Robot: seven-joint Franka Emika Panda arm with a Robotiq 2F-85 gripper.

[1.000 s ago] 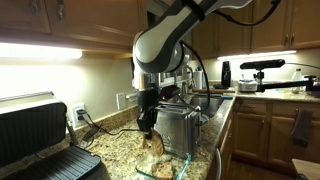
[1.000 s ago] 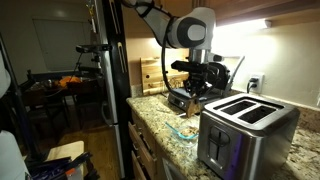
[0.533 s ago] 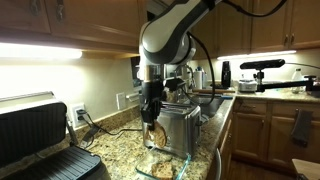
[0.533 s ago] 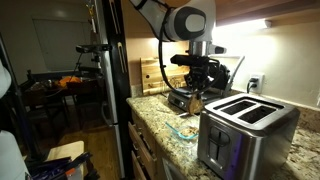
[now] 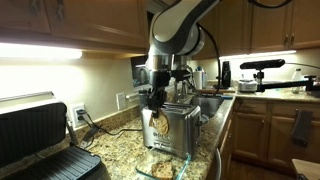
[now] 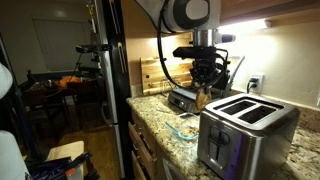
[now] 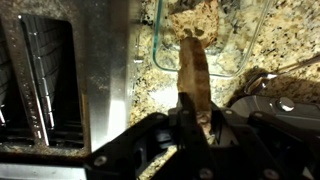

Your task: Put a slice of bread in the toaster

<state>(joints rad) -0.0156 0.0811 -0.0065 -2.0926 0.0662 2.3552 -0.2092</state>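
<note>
My gripper [image 5: 157, 103] is shut on the slice of bread [image 7: 194, 75], a thin tan slice held on edge between the fingers. It hangs in the air beside the stainless-steel toaster [image 5: 170, 128], near its top edge. In an exterior view the gripper [image 6: 205, 92] with the bread [image 6: 202, 100] is behind the toaster [image 6: 243, 128], above the counter. In the wrist view the toaster's top slots [image 7: 45, 75] lie to the left of the gripper [image 7: 190, 125]. More bread lies in the glass dish [image 7: 208, 40] below.
A clear glass dish [image 5: 170, 163] sits on the granite counter in front of the toaster. A black and silver contact grill [image 5: 40, 140] stands open at the counter's end. Wall cabinets hang above, and a wall outlet with cords [image 5: 80, 116] is behind.
The gripper has risen from the glass dish with the bread slice in it and moved up towards the level of the toaster's top.
</note>
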